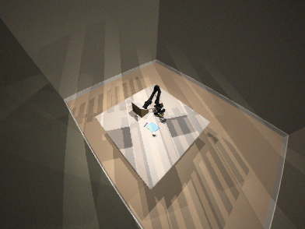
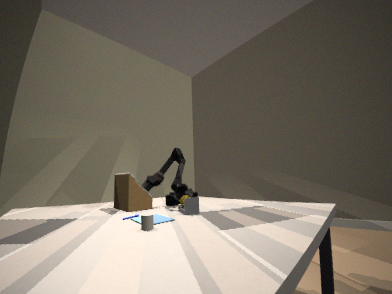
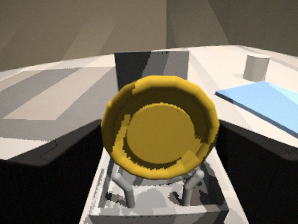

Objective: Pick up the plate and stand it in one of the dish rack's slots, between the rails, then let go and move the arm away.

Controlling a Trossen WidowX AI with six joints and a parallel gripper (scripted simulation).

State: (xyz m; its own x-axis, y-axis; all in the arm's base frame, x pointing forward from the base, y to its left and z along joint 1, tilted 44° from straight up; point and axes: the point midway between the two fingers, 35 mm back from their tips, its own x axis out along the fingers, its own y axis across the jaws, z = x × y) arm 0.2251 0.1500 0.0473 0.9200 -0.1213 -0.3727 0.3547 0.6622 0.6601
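The yellow plate point(image 3: 160, 129) point(image 2: 182, 199) stands upright on edge, face toward the wrist camera. My gripper point(image 3: 158, 125) point(image 2: 179, 197) point(image 1: 158, 112) is shut on it; the dark fingers flank it left and right in the wrist view. The grey dish rack point(image 3: 160, 219) point(image 2: 193, 206) point(image 1: 163, 119) is directly below. The plate's lower rim dips between the rack's light rails point(image 3: 125, 189). I cannot tell whether the rim rests on the rack's floor.
A brown wedge-shaped block point(image 2: 131, 193) point(image 1: 138, 110) stands left of the arm. A light blue sheet point(image 3: 266, 99) point(image 2: 159, 218) point(image 1: 152, 127), a small blue pen point(image 2: 131, 217) and a grey cylinder point(image 3: 256, 67) point(image 2: 147, 222) point(image 1: 154, 135) lie nearer the table's middle.
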